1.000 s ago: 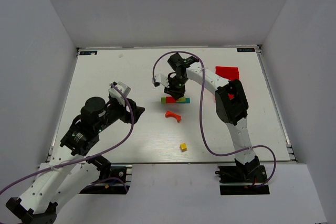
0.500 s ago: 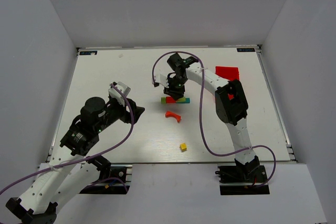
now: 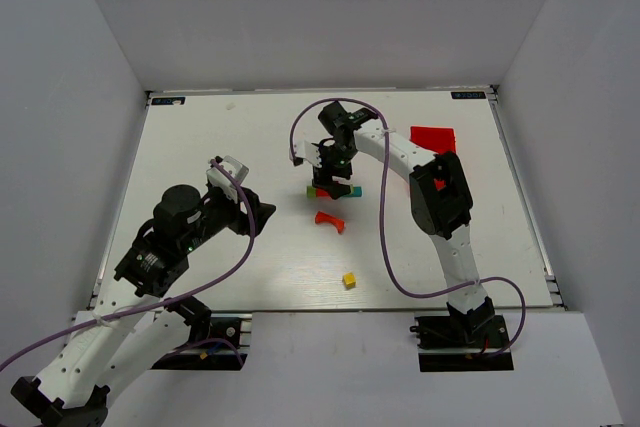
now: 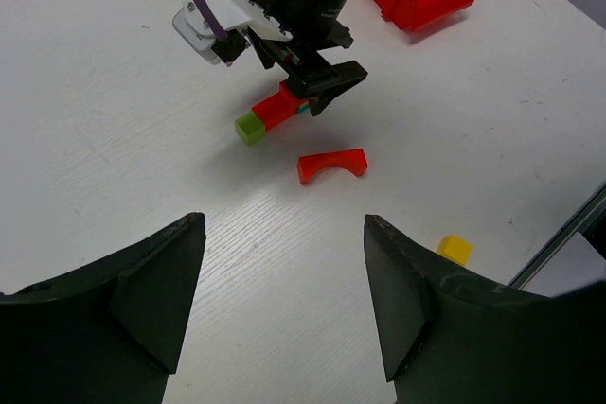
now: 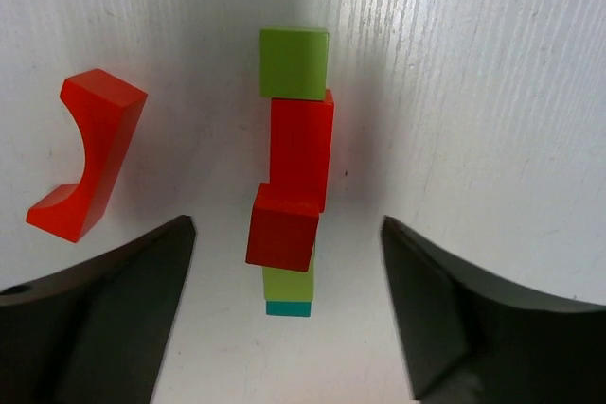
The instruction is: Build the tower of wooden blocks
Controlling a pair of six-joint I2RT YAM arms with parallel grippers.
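Note:
The wood block tower (image 3: pixel 335 191) is a short row on the table: a green cube (image 5: pixel 294 62), a red bar (image 5: pixel 301 149), then a green block (image 5: pixel 289 281) and a teal one (image 5: pixel 288 308). A red cube (image 5: pixel 282 227) sits a little askew on the green block. My right gripper (image 5: pixel 287 234) hangs open straight above it, fingers apart on both sides and touching nothing. The red arch (image 5: pixel 87 153) lies beside the row. A yellow cube (image 3: pixel 349 280) lies nearer the front. My left gripper (image 4: pixel 284 234) is open and empty, well left of the blocks.
A red plastic bin (image 3: pixel 433 137) stands at the back right, behind the right arm. The right arm's purple cable (image 3: pixel 300 137) loops above the blocks. The table's front edge (image 3: pixel 330 311) is close to the yellow cube.
The right gripper's jaws have opened wide, letting go of the red cube, which now rests on the row. The left arm has not moved.

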